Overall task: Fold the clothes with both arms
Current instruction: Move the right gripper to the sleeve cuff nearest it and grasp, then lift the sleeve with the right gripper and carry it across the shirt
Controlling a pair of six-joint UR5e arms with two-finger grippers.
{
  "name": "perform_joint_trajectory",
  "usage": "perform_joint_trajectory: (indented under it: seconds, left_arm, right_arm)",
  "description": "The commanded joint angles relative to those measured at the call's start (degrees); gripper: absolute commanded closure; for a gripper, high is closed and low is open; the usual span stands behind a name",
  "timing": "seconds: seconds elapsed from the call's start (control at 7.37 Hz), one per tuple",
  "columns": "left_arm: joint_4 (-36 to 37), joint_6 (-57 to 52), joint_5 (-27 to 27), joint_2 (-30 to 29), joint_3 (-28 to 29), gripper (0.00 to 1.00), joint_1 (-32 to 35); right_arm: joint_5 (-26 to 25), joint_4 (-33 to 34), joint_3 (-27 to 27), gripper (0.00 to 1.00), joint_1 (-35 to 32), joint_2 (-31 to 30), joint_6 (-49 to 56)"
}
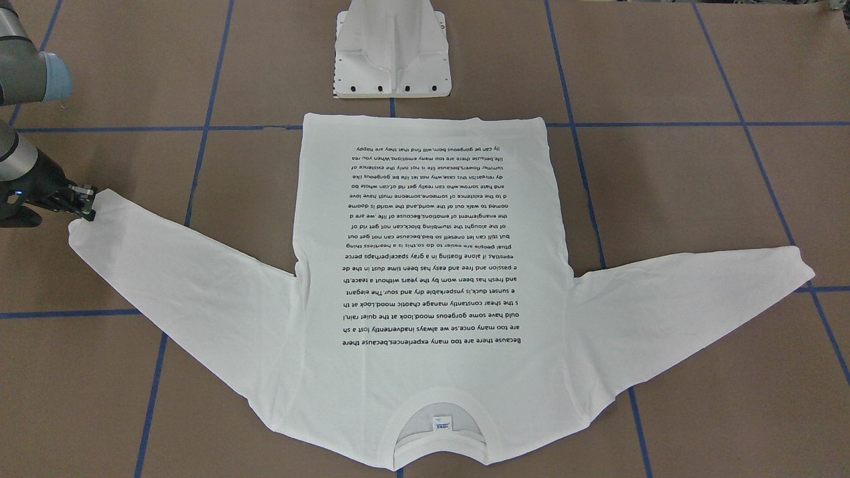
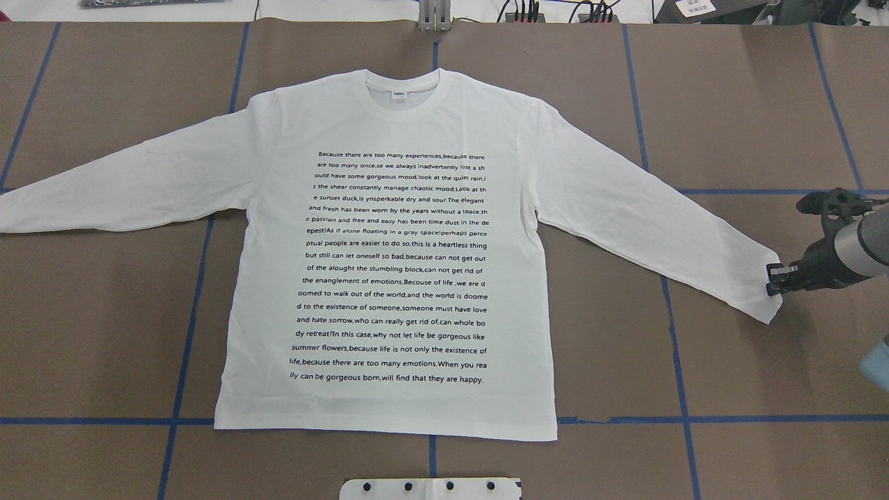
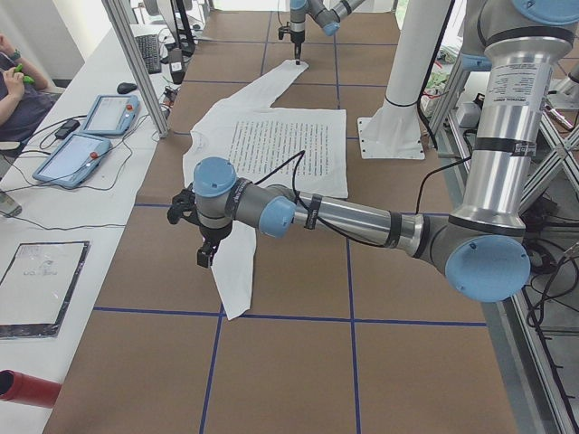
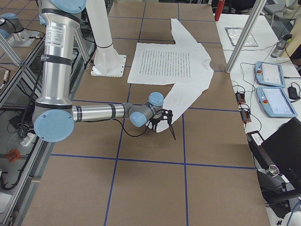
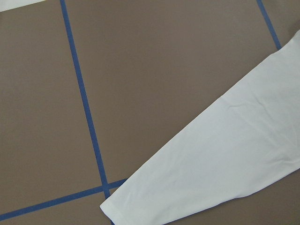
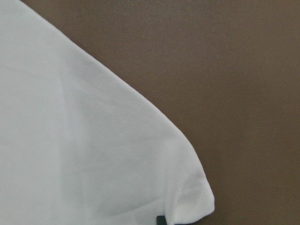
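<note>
We have the white T-shirt (image 2: 389,264) spread flat on the brown counter (image 2: 729,104), printed side up, its block of black text (image 2: 396,267) running down the front; the collar (image 2: 404,82) with its small neck tag (image 2: 399,97) lies on the side far from the robot, the hem nearest the white pedestal base (image 1: 392,60); both sleeves stretch out sideways, angled back toward the robot. Over on the right, the right arm (image 2: 858,246) reaches in low and its jaws sit right at the cuff (image 2: 771,305) of that sleeve; from overhead the two tips stand a little apart at the cuff's corner, and we cannot tell whether cloth lies between them; the wrist view shows that corner (image 6: 192,197) slightly puckered. On the other side, the left arm (image 3: 362,217) stretches over the counter, jaws pointing down by the left sleeve (image 3: 237,271); only the side view catches them, so we cannot tell how far apart they stand; its wrist camera shows the sleeve's end (image 5: 211,168) lying flat beside crossing blue tape lines (image 5: 79,93).
</note>
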State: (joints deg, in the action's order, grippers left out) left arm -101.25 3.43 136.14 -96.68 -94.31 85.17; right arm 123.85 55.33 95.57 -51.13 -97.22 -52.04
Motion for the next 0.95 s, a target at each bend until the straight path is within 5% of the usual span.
perform_joint_trajectory:
  seconds: [0.0, 0.41, 0.68, 0.81]
  left_arm:
    - [0.0, 0.0, -0.09, 0.0, 0.18, 0.01, 0.0]
    - [0.0, 0.0, -0.09, 0.0, 0.09, 0.01, 0.0]
    - [0.0, 0.09, -0.09, 0.08, -0.08, 0.01, 0.09]
    - [0.0, 0.09, -0.09, 0.0, -0.17, 0.01, 0.09]
  right_arm:
    - [0.34, 0.12, 1.45, 1.0, -1.33, 0.01, 0.0]
    - [2.79, 0.21, 8.63, 1.0, -6.69, 0.45, 0.09]
    - [13.73, 8.59, 8.84, 1.0, -14.14, 13.74, -0.08]
    - [14.92, 14.83, 8.67, 1.0, -14.26, 21.21, -0.08]
